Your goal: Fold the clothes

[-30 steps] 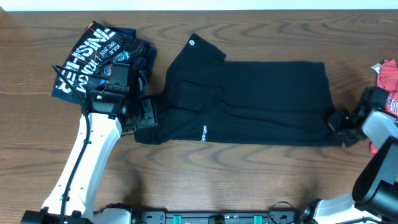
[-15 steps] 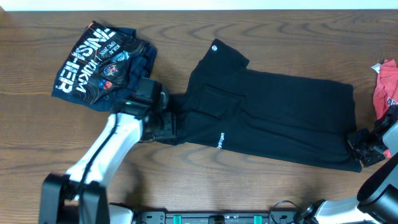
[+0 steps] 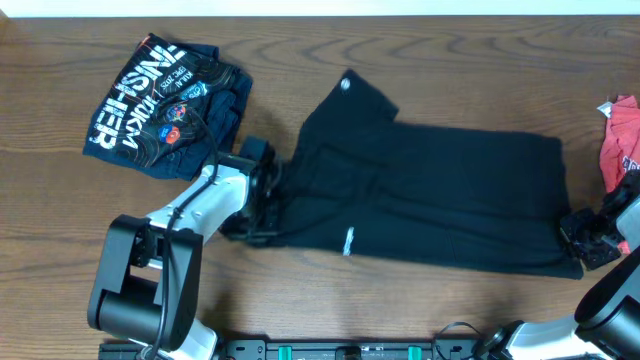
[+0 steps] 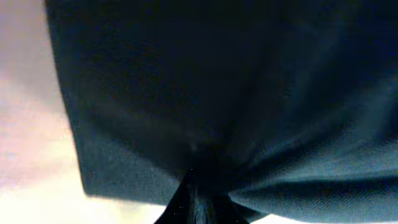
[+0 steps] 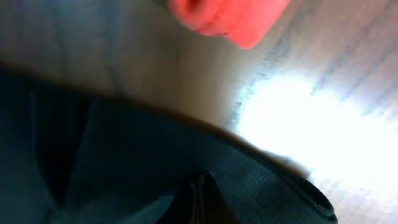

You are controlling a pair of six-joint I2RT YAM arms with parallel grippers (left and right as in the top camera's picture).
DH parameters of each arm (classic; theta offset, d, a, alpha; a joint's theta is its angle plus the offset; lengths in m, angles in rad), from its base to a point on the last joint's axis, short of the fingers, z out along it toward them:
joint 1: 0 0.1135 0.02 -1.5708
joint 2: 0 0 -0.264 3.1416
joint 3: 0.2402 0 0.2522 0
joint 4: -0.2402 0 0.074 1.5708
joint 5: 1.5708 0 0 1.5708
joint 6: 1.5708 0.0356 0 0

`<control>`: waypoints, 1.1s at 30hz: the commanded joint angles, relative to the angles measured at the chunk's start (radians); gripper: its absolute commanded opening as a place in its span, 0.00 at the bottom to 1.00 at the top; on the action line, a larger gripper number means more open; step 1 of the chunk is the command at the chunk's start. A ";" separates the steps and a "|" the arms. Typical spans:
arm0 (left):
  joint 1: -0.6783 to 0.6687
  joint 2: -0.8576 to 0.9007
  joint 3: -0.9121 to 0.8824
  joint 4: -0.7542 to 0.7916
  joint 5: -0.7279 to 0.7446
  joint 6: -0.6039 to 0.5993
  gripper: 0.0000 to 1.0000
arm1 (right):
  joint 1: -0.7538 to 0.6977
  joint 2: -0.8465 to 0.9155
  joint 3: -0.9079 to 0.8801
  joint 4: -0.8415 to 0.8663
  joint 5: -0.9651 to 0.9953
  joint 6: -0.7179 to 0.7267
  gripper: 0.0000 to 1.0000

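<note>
A black T-shirt [image 3: 440,200] lies spread across the middle of the table, folded lengthwise, with a small white round logo [image 3: 346,84] on its upturned sleeve and tiny white text [image 3: 348,241] near the front edge. My left gripper [image 3: 268,205] is shut on the shirt's left end; in the left wrist view the black cloth [image 4: 217,93] bunches into the pinch at the closed tips [image 4: 198,198]. My right gripper [image 3: 578,240] is shut on the shirt's right front corner, and the right wrist view shows the black fabric [image 5: 124,168] gathered at its closed tips [image 5: 198,196].
A folded navy printed garment [image 3: 165,105] lies at the back left. A red garment [image 3: 620,145] sits at the right edge, its red cloth [image 5: 227,18] showing above the right gripper. Bare wooden table [image 3: 300,300] runs along the front.
The left gripper has closed on the shirt's left end. Over the last second the right arm dragged the shirt to the right and skewed it.
</note>
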State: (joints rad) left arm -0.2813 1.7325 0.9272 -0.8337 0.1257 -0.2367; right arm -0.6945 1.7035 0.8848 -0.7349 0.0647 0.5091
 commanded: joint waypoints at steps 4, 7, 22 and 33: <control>0.078 -0.024 -0.019 -0.150 -0.163 -0.034 0.06 | -0.042 0.080 -0.029 -0.088 0.120 -0.043 0.01; 0.079 -0.066 -0.016 -0.219 -0.161 -0.034 0.06 | -0.040 0.079 -0.026 -0.119 0.130 -0.043 0.01; 0.079 -0.134 0.079 -0.318 -0.164 -0.009 0.48 | -0.040 -0.079 0.047 -0.141 -0.023 -0.095 0.23; 0.079 -0.134 0.137 -0.355 -0.164 -0.008 0.68 | -0.039 -0.287 0.126 -0.128 -0.259 -0.238 0.42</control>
State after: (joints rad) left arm -0.2092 1.6119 1.0454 -1.1793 -0.0177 -0.2531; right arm -0.7235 1.4418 0.9993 -0.8669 -0.1059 0.3363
